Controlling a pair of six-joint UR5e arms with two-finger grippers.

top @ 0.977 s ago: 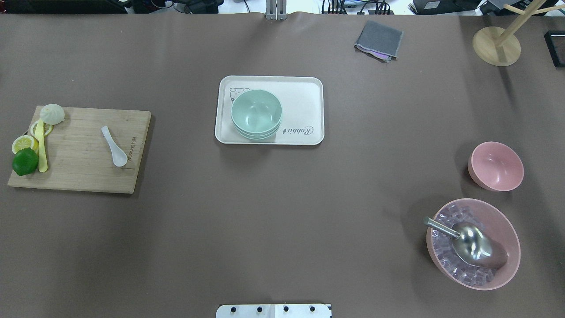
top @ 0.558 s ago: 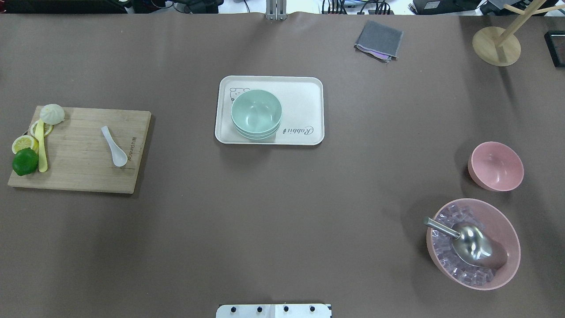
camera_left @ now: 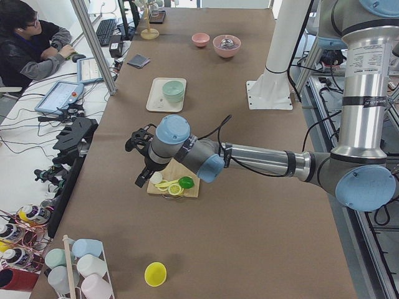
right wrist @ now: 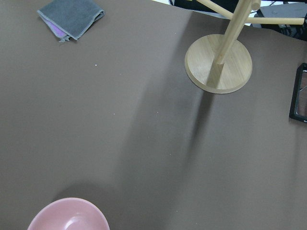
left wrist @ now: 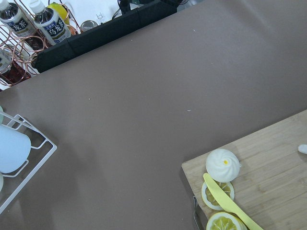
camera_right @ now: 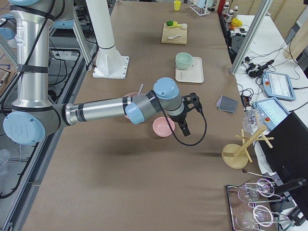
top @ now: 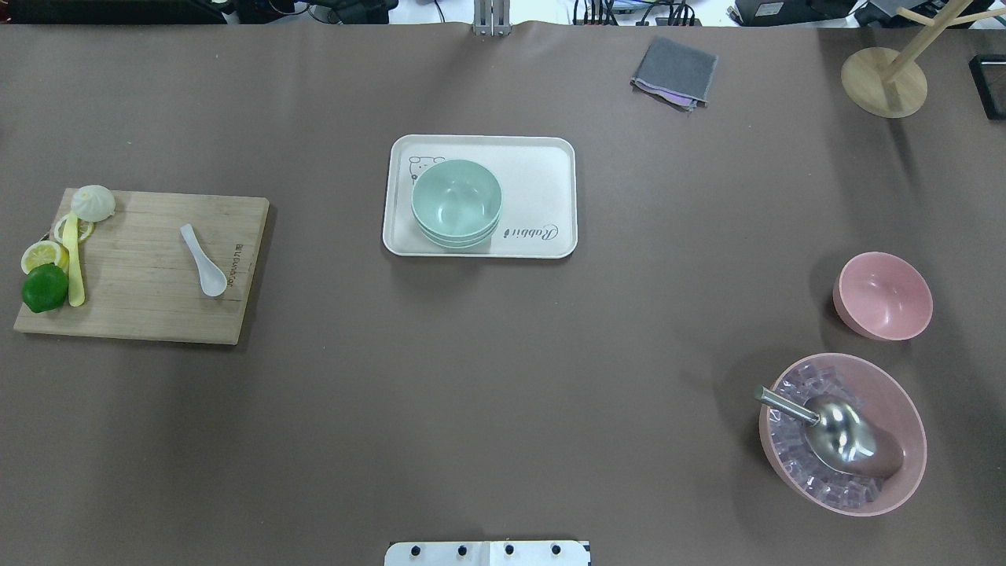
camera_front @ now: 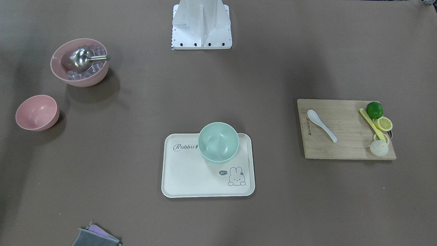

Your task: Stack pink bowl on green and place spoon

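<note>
The small pink bowl point(top: 883, 295) stands empty on the table at the right; it also shows in the front view point(camera_front: 37, 112) and at the bottom of the right wrist view point(right wrist: 68, 215). Stacked green bowls point(top: 457, 203) sit on a cream tray point(top: 542, 181) at the middle. A white spoon point(top: 203, 260) lies on a wooden cutting board point(top: 141, 314) at the left. My left gripper point(camera_left: 141, 180) hovers over the board's outer end. My right gripper point(camera_right: 185, 130) hovers just beyond the pink bowl point(camera_right: 163, 127). I cannot tell whether either is open or shut.
A large pink bowl point(top: 905, 415) with ice cubes and a metal scoop stands in front of the small one. A lime point(top: 45, 288), lemon slices, a bun and a yellow knife lie on the board's left end. A grey cloth point(top: 674, 71) and a wooden stand point(top: 883, 82) are at the back right.
</note>
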